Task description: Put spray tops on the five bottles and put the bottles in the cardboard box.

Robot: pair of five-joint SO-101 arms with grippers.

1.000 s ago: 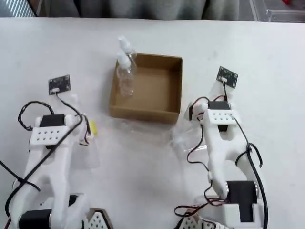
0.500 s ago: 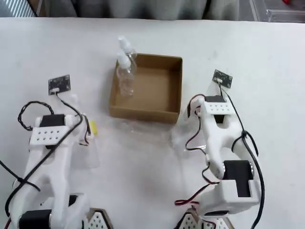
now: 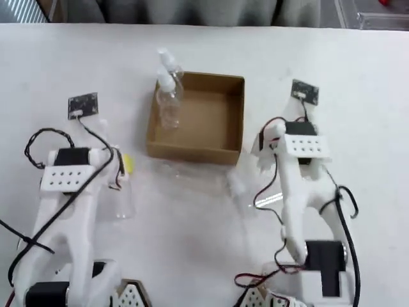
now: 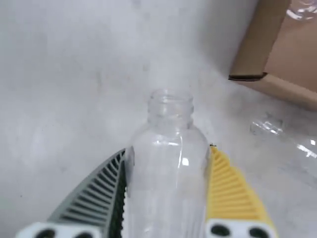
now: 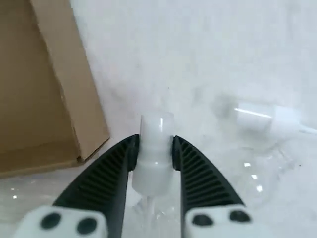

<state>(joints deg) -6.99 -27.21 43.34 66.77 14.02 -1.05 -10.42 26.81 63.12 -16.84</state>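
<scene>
my left gripper [image 4: 167,151] pinches a clear plastic bottle [image 4: 170,124], neck bare, near the brown cardboard box [image 3: 192,152]; my right gripper [image 5: 154,143] pinches a white spray top [image 5: 156,126]. two topped bottles [image 3: 169,102] stand at the box's far corner (three left, i judge).

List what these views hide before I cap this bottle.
Left wrist view: the frame edge cuts off the clear plastic bottle in the left gripper; base unseen.
Right wrist view: what hangs under the white spray top, between the fingers of the right gripper, is blurred.
High view: loose clear bottles before the brown cardboard box fade into the white table; count unclear.
</scene>
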